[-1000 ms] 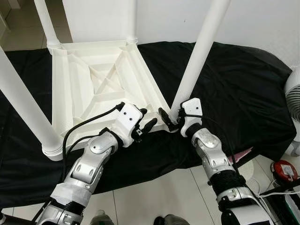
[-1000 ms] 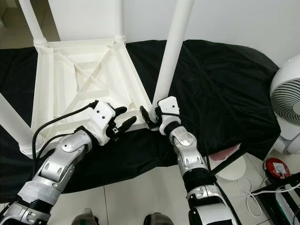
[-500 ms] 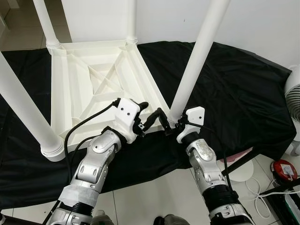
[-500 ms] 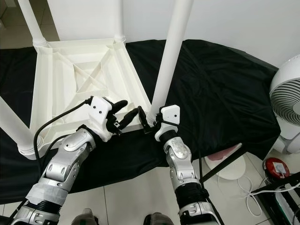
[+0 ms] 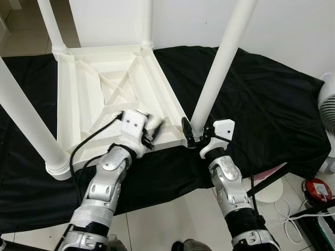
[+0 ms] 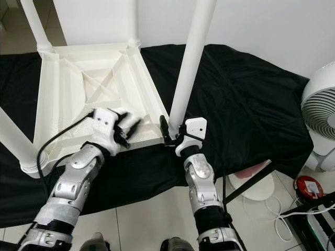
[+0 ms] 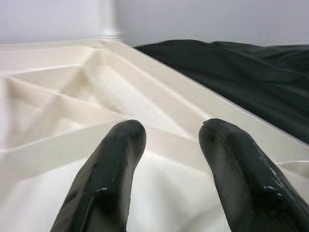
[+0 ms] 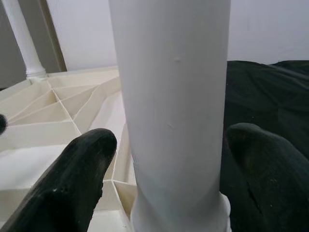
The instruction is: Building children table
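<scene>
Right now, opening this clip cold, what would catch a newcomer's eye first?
The upside-down white table lying on the black cloth, its legs pointing up. At its near corner the right gripper has its open fingers on either side of the base of one white leg. Beside it the left gripper, fingers apart, reaches over the ribbed underside of the table.

An upturned white table (image 5: 104,89) lies on black cloth (image 5: 261,104), both grippers at its near edge.
</scene>
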{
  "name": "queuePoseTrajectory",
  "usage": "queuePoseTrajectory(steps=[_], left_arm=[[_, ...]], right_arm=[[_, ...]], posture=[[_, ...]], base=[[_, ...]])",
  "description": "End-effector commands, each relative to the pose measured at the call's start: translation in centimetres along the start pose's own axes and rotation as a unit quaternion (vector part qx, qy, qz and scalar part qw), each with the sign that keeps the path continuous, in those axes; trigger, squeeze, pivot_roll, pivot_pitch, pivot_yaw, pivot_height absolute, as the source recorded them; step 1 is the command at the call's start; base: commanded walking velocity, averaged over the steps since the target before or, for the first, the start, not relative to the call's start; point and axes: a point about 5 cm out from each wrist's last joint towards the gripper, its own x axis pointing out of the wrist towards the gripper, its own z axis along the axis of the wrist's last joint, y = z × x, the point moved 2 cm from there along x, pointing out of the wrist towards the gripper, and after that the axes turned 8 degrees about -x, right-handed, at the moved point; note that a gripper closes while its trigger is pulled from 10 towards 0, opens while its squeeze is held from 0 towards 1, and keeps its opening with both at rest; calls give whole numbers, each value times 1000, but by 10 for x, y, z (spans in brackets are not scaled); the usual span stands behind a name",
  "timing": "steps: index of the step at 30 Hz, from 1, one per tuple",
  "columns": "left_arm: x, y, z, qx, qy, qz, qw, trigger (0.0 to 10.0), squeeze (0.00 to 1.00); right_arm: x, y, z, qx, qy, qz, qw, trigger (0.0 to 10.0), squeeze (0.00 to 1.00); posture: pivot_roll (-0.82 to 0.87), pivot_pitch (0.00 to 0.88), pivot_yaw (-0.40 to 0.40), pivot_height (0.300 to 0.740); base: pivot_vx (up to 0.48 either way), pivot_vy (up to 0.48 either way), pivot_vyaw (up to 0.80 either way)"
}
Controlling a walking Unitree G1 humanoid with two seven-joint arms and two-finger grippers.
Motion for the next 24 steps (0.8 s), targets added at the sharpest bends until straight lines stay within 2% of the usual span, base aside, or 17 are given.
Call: queuePoseTrajectory(steps=[1, 5, 9, 11, 15, 17, 24], left_arm=[[1, -2, 3, 1, -9, 8, 1000, 10000, 0], [-2, 0, 1, -8, -13, 11, 1000, 10000, 0], [-2, 7, -2, -18, -9, 43, 999, 10000, 0], [-3, 6, -1, -41, -17, 49, 998, 10000, 0], [-4, 7, 1, -25, -29, 52, 998, 10000, 0], [-5, 8, 1, -19, -31, 58, 998, 10000, 0], [-5, 7, 2, -46, -37, 82, 995, 10000, 0]], right_arm=[[-1, -2, 0, 4, 6, -15, 1000, 10000, 0], [-1, -2, -1, -8, 11, -22, 1000, 10000, 0], [-2, -2, -2, -8, 17, -29, 999, 10000, 0], [-3, 0, -4, -28, 24, -22, 999, 10000, 0], [-3, -2, -6, -45, 31, -33, 998, 10000, 0], [-3, -5, -6, -49, 32, -45, 997, 10000, 0], [-5, -11, -2, -63, 30, -108, 992, 10000, 0]], posture=[[79, 0, -63, 740], [79, 0, -63, 740], [76, 0, -69, 740], [80, 0, -78, 740], [88, 0, -80, 740], [88, 0, -80, 740], [92, 0, -75, 740]], base=[[0, 0, 0], [0, 0, 0], [0, 0, 0], [0, 0, 0], [0, 0, 0], [0, 0, 0], [0, 0, 0]])
